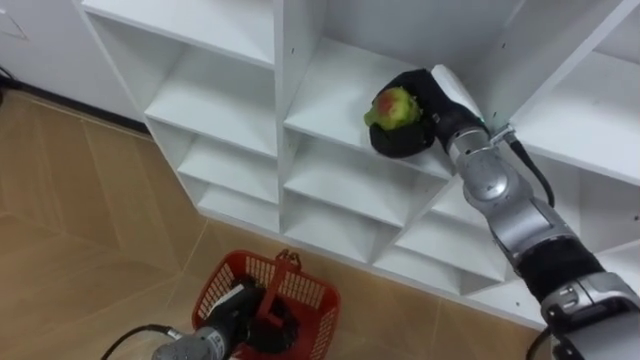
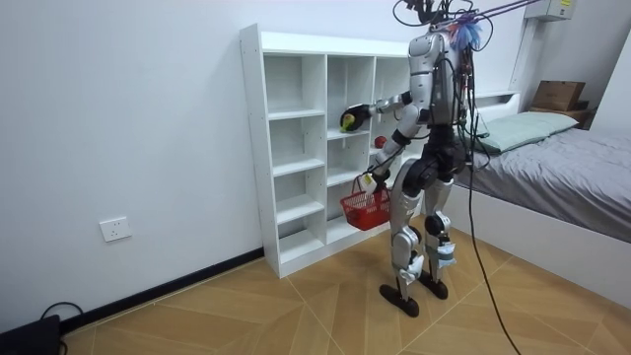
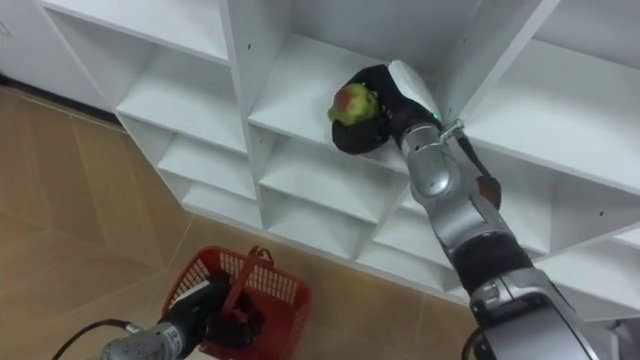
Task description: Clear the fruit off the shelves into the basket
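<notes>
The fruit (image 1: 393,108), green with a red blush, sits in the grip of the right robot hand (image 1: 412,138), whose dark fingers curl round it from behind and below so that only its upper front shows. Fruit and robot hand are at the front edge of a shelf board in the middle column of the white closet (image 1: 225,95), in its upper half. I cannot tell whether the fruit rests on the board or is held just off it. The right arm reaches up and forward to it from the lower right of the eye views.

Just behind that arm, in the compartment to the right, a small red thing (image 3: 488,190) lies on a shelf, too hidden to name.

Low in front of the closet hangs a red basket (image 1: 318,300) of open mesh, held clear of the wooden floor (image 1: 80,220). The left robot hand (image 1: 238,308) is closed on its handle (image 1: 283,278), which stands up over the basket's middle. The basket is well below the fruit and to its left.

In the room view the robot stands upright facing the closet, which is set against a white wall, with a bed (image 2: 562,158) behind it.
</notes>
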